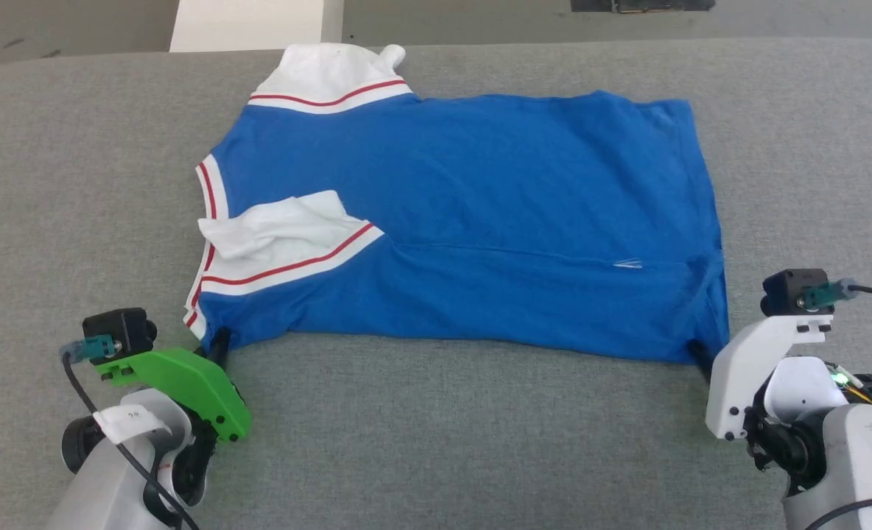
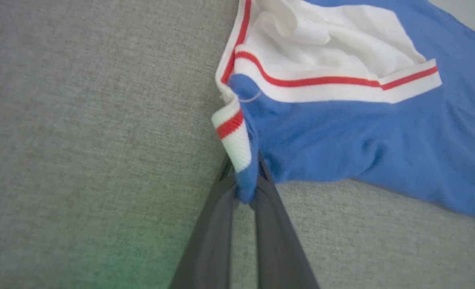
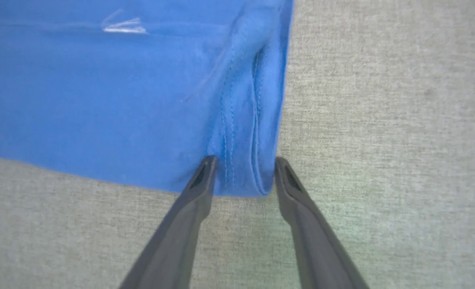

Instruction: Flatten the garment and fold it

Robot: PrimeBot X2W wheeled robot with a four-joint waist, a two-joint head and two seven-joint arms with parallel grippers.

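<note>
The blue garment (image 1: 480, 221) lies on the grey worktop (image 1: 436, 442), long side going left to right, white sleeves (image 1: 289, 235) at the left, with a white mark (image 1: 627, 264) too small to read; the left tool (image 2: 245, 172) pinches its near left corner, and the right tool (image 3: 245, 160) stands open around the near right corner.

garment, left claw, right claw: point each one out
garment (image 1: 480, 206), head view, blue middle
left claw (image 2: 244, 173), left wrist view, midway between tips shut on the corner
right claw (image 3: 245, 161), right wrist view, midway between open tips
</note>
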